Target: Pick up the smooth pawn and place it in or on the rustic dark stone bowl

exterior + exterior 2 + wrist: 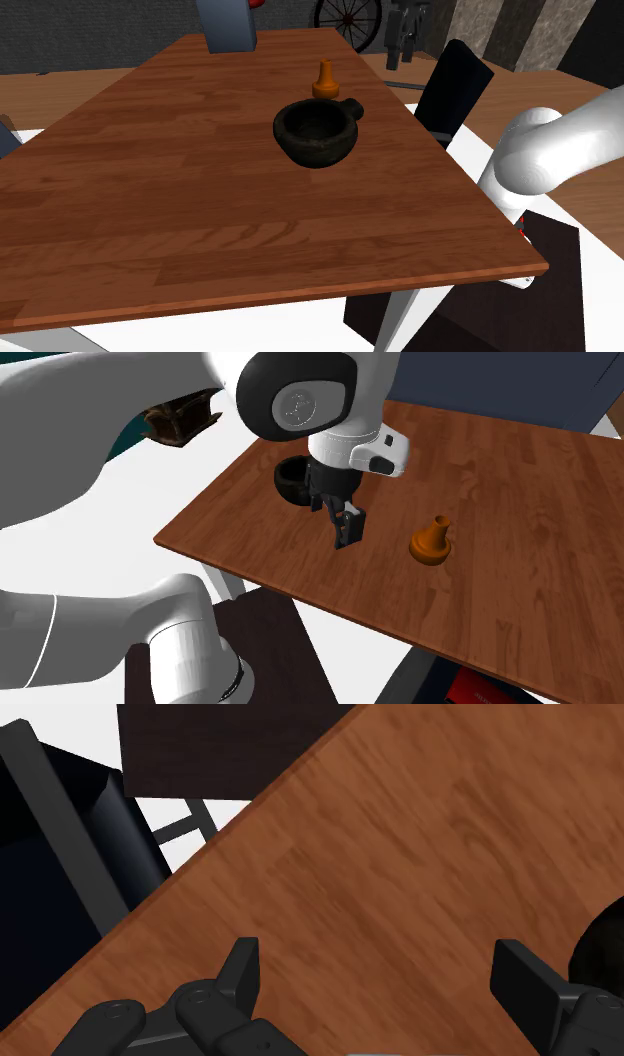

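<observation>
The orange pawn (323, 80) stands upright on the worktop (200, 200) near the dark bowl (317, 132). The jaws hang released, empty. Probably light, stiff, slick: pinch its narrow neck.

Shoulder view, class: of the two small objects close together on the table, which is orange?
The pawn, the narrow-necked piece beyond the bowl; it is orange, while the bowl is dark, wide and hollow.
</observation>
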Available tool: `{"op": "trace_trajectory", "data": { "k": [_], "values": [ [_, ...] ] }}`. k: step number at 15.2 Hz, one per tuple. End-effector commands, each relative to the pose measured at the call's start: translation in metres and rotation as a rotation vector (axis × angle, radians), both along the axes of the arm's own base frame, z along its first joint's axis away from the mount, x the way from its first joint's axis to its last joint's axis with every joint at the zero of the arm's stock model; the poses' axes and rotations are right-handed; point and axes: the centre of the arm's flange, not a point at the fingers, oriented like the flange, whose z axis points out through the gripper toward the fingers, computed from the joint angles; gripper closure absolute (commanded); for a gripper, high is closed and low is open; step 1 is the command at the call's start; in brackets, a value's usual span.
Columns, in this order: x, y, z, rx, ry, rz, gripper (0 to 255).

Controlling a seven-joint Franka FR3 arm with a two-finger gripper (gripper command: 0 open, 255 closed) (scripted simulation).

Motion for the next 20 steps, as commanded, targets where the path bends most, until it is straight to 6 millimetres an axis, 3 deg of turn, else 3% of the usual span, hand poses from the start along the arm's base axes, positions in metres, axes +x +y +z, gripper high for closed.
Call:
{"op": "trace_trajectory", "data": {
  "k": [1, 20],
  "values": [
    [0.0, 0.0, 0.0, 0.0, 0.0, 0.0, 0],
    [0.245, -0.038, -0.013, -0.092, 0.029, -0.1, 0]
  ]
}}
